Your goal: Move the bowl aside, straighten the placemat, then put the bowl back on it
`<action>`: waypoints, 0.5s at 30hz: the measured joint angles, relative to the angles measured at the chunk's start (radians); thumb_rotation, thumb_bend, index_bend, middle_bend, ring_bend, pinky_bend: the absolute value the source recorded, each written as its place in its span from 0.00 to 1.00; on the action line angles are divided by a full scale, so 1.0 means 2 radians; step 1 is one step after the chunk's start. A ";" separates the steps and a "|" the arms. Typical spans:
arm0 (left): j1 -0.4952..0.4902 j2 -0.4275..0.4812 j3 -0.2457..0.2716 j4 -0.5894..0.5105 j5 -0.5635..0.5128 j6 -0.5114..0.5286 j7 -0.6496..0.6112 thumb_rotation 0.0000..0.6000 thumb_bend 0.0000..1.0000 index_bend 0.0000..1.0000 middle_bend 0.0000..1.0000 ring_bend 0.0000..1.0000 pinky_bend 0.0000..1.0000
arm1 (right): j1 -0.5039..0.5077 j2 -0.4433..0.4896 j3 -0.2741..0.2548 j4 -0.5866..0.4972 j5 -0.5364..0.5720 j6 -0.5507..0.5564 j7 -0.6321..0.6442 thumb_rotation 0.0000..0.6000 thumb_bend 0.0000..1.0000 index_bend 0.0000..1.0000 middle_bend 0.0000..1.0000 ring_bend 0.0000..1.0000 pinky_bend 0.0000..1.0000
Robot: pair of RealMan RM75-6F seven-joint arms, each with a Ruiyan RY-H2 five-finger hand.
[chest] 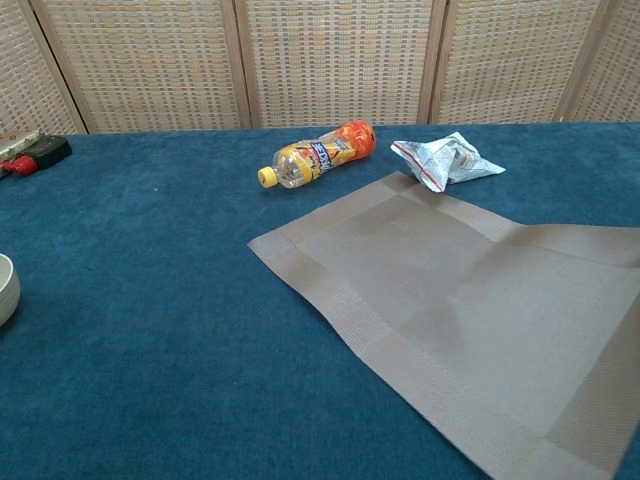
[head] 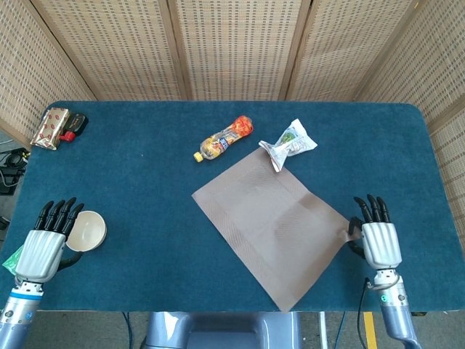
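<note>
The brown woven placemat (head: pixel 272 218) (chest: pixel 470 305) lies skewed like a diamond on the blue table, right of centre. My right hand (head: pixel 379 241) pinches its right corner near the table's front right. The cream bowl (head: pixel 86 230) (chest: pixel 5 290) sits at the front left, off the mat. My left hand (head: pixel 45 247) is beside the bowl with its fingers against the bowl's left rim; whether it grips is unclear. Neither hand shows in the chest view.
A yellow-capped drink bottle (head: pixel 222 137) (chest: pixel 318 155) lies on its side behind the mat. A crumpled white wrapper (head: pixel 289 143) (chest: pixel 445 158) touches the mat's far corner. A snack pack (head: pixel 49 127) and a red-black item (head: pixel 73 126) sit at the far left corner.
</note>
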 measured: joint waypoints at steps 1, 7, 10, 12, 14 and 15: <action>0.000 0.000 0.000 0.000 0.000 -0.001 0.001 1.00 0.05 0.00 0.00 0.00 0.00 | 0.006 0.006 0.008 0.004 0.007 -0.011 -0.002 1.00 0.64 0.71 0.23 0.00 0.09; 0.000 -0.001 0.000 0.000 0.000 -0.001 0.002 1.00 0.05 0.00 0.00 0.00 0.00 | 0.036 0.025 0.038 0.025 0.039 -0.058 -0.026 1.00 0.63 0.71 0.22 0.00 0.09; 0.000 -0.001 -0.001 0.001 -0.001 0.000 0.001 1.00 0.05 0.00 0.00 0.00 0.00 | 0.051 0.031 0.050 0.035 0.056 -0.077 -0.043 1.00 0.55 0.60 0.16 0.00 0.07; 0.000 -0.001 -0.001 0.001 -0.001 0.001 0.000 1.00 0.05 0.00 0.00 0.00 0.00 | 0.054 0.034 0.055 0.038 0.062 -0.079 -0.049 1.00 0.49 0.47 0.08 0.00 0.04; 0.000 0.000 -0.002 0.001 0.000 0.002 -0.002 1.00 0.05 0.00 0.00 0.00 0.00 | 0.053 0.035 0.055 0.038 0.064 -0.075 -0.049 1.00 0.42 0.33 0.02 0.00 0.01; 0.000 0.000 -0.002 0.002 0.000 0.002 -0.003 1.00 0.05 0.00 0.00 0.00 0.00 | 0.051 0.035 0.055 0.038 0.064 -0.072 -0.048 1.00 0.39 0.26 0.00 0.00 0.00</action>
